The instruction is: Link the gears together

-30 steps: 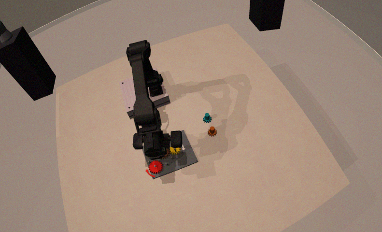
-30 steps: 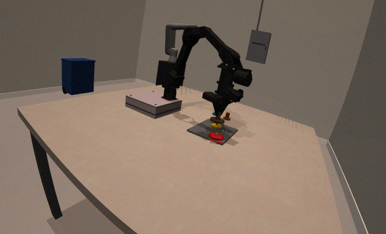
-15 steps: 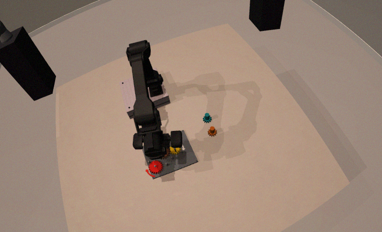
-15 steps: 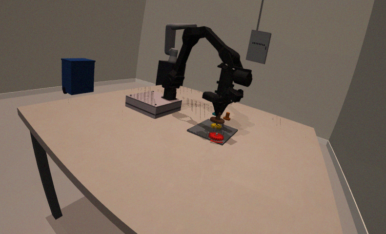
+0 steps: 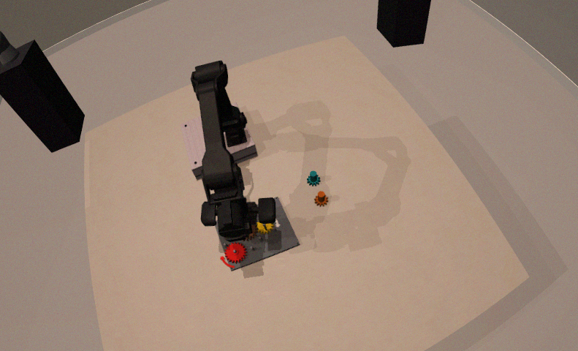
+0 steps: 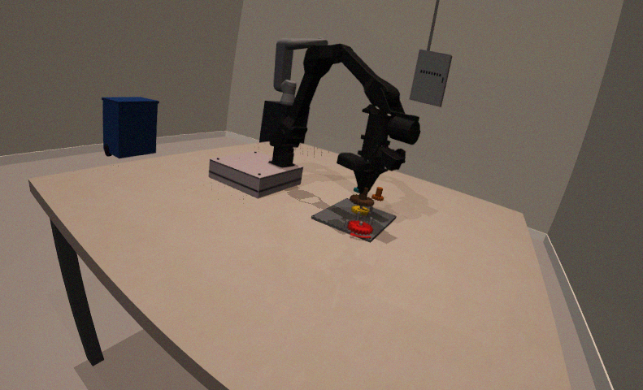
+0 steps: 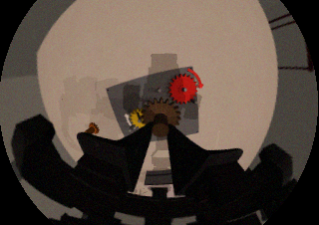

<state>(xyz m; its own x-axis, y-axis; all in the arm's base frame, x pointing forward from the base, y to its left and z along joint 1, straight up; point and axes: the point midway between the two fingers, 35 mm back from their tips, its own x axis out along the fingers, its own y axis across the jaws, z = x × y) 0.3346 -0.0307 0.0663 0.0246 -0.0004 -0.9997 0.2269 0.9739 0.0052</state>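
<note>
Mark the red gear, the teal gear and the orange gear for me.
Red gear (image 5: 238, 253) (image 6: 359, 227) (image 7: 179, 92): top, exterior, wrist; toothed face.
Teal gear (image 5: 313, 174): top; upright stem.
Orange gear (image 5: 321, 195) (image 6: 379, 191): top, exterior; upright stem.

Brown gear (image 5: 250, 235) (image 6: 362, 200) (image 7: 161, 112) hangs level above the board; teal (image 5: 313, 178) and orange gears (image 5: 321, 199) (image 6: 378, 194) (image 7: 93, 128) stand upright.
</note>
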